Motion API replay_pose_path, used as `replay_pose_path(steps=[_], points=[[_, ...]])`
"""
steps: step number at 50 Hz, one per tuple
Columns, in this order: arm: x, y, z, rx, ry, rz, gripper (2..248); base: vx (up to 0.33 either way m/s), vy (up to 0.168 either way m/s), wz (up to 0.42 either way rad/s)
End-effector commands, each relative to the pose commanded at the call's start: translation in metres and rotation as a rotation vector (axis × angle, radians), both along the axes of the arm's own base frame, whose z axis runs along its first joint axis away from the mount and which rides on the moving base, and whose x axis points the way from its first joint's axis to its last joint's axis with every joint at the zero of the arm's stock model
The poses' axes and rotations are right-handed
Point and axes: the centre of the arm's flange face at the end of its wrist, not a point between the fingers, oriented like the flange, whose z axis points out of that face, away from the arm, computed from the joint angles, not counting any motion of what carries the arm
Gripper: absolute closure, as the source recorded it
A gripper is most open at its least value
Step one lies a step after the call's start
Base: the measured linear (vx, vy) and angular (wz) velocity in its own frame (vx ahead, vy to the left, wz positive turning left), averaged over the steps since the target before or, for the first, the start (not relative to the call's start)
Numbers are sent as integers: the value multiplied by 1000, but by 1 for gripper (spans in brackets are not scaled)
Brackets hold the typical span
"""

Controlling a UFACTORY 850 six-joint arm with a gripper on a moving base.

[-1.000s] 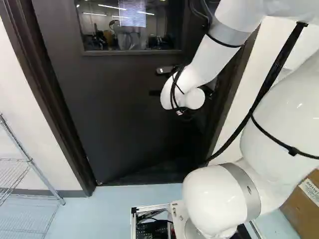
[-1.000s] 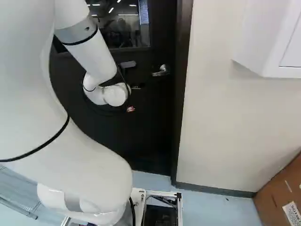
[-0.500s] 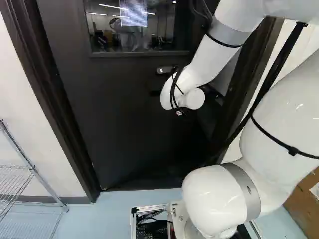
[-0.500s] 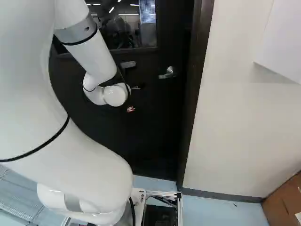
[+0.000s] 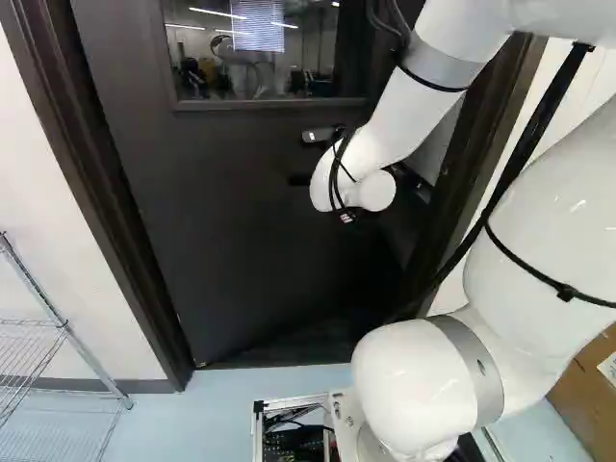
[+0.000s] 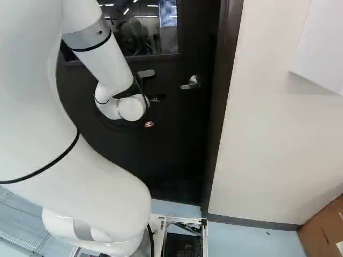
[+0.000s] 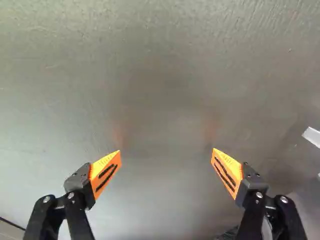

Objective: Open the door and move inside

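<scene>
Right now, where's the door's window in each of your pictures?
Left base view: the window is at the top, a bit left of the middle.
Right base view: it's at the top, left of the middle, partly hidden behind my arm.
Wrist view: it isn't there.
Shared landmark: the dark door. Both base views show it around and below the window, and the flat surface ahead of my claw looks like it too.

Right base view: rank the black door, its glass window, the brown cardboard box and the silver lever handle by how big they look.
1. Black door
2. Glass window
3. Brown cardboard box
4. Silver lever handle

Window and box are cut off by the view's edge, so I rank only what shows.
</scene>
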Motion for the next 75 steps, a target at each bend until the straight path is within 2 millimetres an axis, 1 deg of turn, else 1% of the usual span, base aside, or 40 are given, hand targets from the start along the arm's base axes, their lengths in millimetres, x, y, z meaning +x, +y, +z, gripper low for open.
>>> replay_pose_path(steps=[19, 36, 48, 53, 62, 75], points=[[0, -1, 0, 9, 1, -15, 3, 0, 0, 0], [1, -8, 0, 89, 6, -142, 3, 0, 0, 0], [4, -8, 0, 147, 12, -222, 3, 0, 0, 0], [10, -6, 0, 171, 18, -252, 3, 0, 0, 0], [26, -3, -1, 211, 30, -307, 3, 0, 0, 0], [52, 6, -1, 223, 34, -310, 3, 0, 0, 0]])
